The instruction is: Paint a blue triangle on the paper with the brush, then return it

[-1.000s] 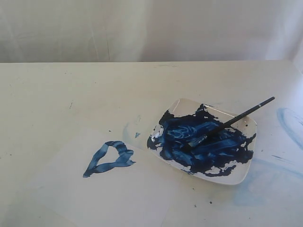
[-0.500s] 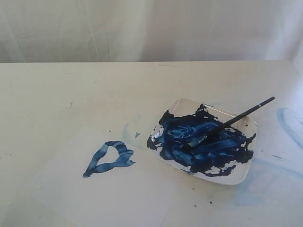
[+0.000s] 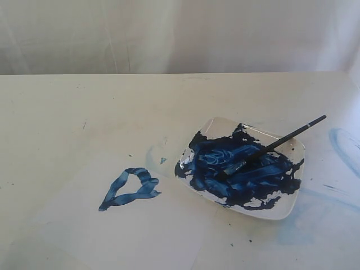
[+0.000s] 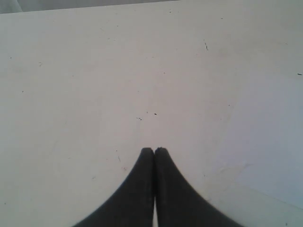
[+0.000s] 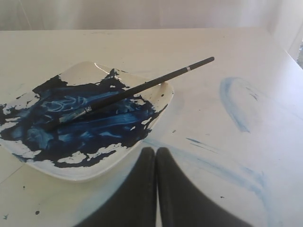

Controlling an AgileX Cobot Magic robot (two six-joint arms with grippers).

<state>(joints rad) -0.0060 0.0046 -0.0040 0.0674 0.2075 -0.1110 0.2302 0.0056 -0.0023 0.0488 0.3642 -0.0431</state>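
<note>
Since paper (image 3: 140, 236) barely paler than table (image 3: 84, 101), edges faint

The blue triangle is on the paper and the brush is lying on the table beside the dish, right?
No: the brush lies in the dish, as the exterior view shows. The blue triangle is on the paper.

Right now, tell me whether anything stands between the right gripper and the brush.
Nothing visible does. The shut right gripper faces the brush lying across the dish; only the dish's near rim lies between.
</note>
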